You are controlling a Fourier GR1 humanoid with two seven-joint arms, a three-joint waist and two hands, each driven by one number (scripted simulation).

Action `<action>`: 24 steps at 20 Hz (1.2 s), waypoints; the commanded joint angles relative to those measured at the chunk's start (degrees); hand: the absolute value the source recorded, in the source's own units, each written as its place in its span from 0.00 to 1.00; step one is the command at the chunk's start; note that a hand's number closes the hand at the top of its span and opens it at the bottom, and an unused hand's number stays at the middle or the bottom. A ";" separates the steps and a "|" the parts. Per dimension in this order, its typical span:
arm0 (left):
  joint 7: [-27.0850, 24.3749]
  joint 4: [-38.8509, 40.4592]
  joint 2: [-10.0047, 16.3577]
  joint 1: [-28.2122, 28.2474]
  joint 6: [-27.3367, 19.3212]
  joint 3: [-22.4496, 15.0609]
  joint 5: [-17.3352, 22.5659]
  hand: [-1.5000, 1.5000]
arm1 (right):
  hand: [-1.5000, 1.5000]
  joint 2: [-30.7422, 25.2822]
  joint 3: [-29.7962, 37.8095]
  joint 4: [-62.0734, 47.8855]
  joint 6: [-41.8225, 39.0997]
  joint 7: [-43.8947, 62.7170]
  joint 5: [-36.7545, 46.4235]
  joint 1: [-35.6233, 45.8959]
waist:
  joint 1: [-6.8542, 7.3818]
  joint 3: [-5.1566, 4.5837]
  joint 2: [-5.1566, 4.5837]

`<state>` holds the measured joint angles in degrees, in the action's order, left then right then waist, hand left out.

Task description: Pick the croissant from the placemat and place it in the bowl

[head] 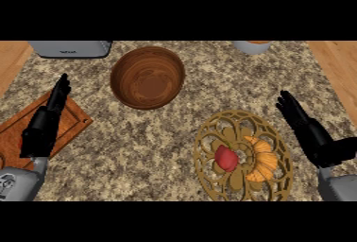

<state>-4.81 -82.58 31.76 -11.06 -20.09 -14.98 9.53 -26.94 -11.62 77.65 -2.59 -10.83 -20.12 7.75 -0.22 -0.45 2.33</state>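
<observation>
Left of the right hand's [317, 139] straight, empty fingers, the croissant [261, 160] lies on the placemat [233, 118] beside a red fruit [225, 158]; they should close round the croissant alone before crossing to the bowl [148, 77].

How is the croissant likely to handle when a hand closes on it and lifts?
The croissant looks small beside the right hand, so it is probably light. Its curved shape lies flat on the openwork placemat, so rolling seems unlikely. The red object sits close beside it and might get nudged.
</observation>
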 commanded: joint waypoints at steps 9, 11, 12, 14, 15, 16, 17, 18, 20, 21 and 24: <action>4.75 -1.18 -0.92 4.74 -0.92 6.29 6.21 0.50 | 0.00 -21.69 8.55 5.98 13.70 9.62 21.19 -6.71 | -4.69 -0.38 -1.08; 5.89 -1.95 -0.49 5.83 -1.05 6.53 6.40 0.50 | 0.00 -15.18 9.18 11.85 22.49 10.28 21.57 -12.11 | -5.29 0.12 -0.63; 5.73 -2.58 0.06 6.21 0.13 7.51 7.67 0.50 | 0.00 -12.98 6.89 16.84 25.20 10.31 23.73 -15.60 | -4.94 0.13 -0.63; 7.02 -3.54 -0.03 5.00 -0.36 7.72 7.52 0.50 | 0.00 -12.78 3.61 25.43 28.35 11.62 29.03 -21.86 | -4.15 0.21 -1.13; 6.50 -4.82 -0.32 7.47 -0.12 7.16 7.62 0.50 | 0.00 -12.38 2.12 28.93 28.72 10.69 30.23 -26.75 | -4.17 0.22 -0.96; 7.44 -5.10 0.71 6.34 0.45 7.46 7.33 0.50 | 0.00 -13.89 2.18 32.92 29.90 14.05 32.74 -28.42 | -3.30 0.23 -1.35; 6.75 -4.13 0.82 5.83 1.19 8.50 7.99 0.50 | 0.00 -12.29 0.73 35.90 32.05 15.04 34.88 -31.84 | -3.28 0.23 -1.51; 5.15 -1.96 0.34 5.94 1.90 9.43 8.54 0.50 | 0.00 -12.49 0.97 39.23 33.23 15.60 36.34 -35.19 | -3.35 0.21 -1.65; 6.27 -5.24 -0.38 6.63 1.49 7.62 7.11 0.50 | 0.00 -13.03 0.59 44.49 34.02 23.09 40.70 -38.36 | -1.69 0.28 -1.90; 8.80 -5.31 -0.07 3.59 1.05 8.38 7.29 0.50 | 0.00 -13.04 -0.57 47.25 33.66 26.79 43.53 -38.23 | -1.40 0.30 -2.04; 6.07 -1.85 -1.42 3.19 3.25 8.31 6.10 0.50 | 0.00 -15.89 4.51 54.33 28.92 34.77 43.86 -37.83 | -0.75 0.32 -2.26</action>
<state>1.61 -86.09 30.78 -6.12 -18.23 -7.15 16.33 -40.73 -9.08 122.39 28.25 14.05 19.65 -27.96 -1.95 -0.16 0.41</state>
